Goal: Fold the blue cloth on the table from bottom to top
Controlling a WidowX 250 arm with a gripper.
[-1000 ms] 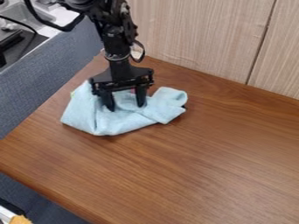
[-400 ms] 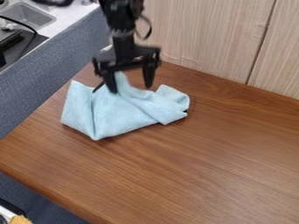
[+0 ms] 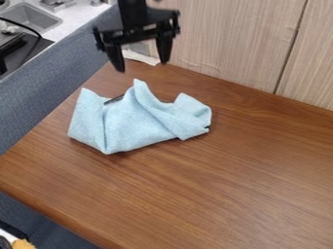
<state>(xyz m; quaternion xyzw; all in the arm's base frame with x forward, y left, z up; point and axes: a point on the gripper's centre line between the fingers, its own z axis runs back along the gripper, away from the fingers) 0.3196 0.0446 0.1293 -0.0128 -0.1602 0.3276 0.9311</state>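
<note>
Wooden table [image 3: 208, 194] beneath the blue cloth [image 3: 139, 126]; I have the gripper [image 3: 141, 67] above it, spread and empty, likely to spare its folds.

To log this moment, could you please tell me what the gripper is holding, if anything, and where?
Nothing; the gripper is open above the cloth.

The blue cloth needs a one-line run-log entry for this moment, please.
gripper: open, empty | blue cloth: loosely folded, on wooden table

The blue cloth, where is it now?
In the camera view, the blue cloth lies left of centre on the wooden table, with the open gripper above and clear of it.
</note>
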